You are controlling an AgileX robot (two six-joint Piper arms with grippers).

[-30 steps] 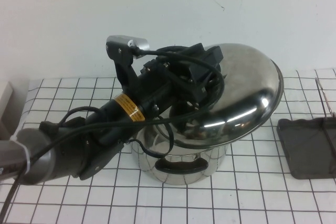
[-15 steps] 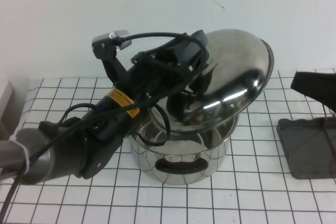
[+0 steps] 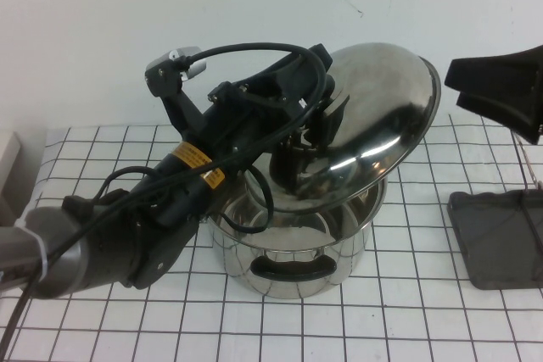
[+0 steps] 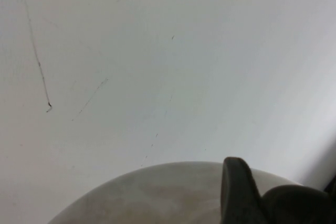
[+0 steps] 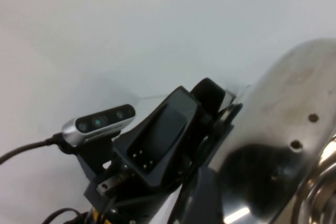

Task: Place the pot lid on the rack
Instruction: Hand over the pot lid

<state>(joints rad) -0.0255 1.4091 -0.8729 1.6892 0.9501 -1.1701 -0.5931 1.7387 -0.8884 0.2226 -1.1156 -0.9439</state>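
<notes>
The shiny steel pot lid (image 3: 386, 112) hangs tilted, nearly on edge, over the open steel pot (image 3: 293, 256). My left gripper (image 3: 316, 125) is shut on the lid's black knob from the robot's left side; the knob is mostly hidden behind the fingers. In the left wrist view one dark finger (image 4: 237, 192) lies against the lid's dome (image 4: 157, 198). My right gripper (image 3: 451, 84) hovers open and empty at the upper right, a short gap from the lid's rim. The rack's dark mat (image 3: 496, 239) and thin wire rods (image 3: 526, 158) sit at the right edge.
The pot has a black handle (image 3: 288, 267) facing me. The white gridded table (image 3: 424, 320) runs to a white wall behind. A pale object (image 3: 8, 154) sits at the far left edge. The left arm's cables (image 3: 246, 52) loop above its wrist.
The right gripper came into view from the right, rose toward the lid's rim and spread its fingers. The left arm tipped the lid a little steeper and shifted it slightly left.
</notes>
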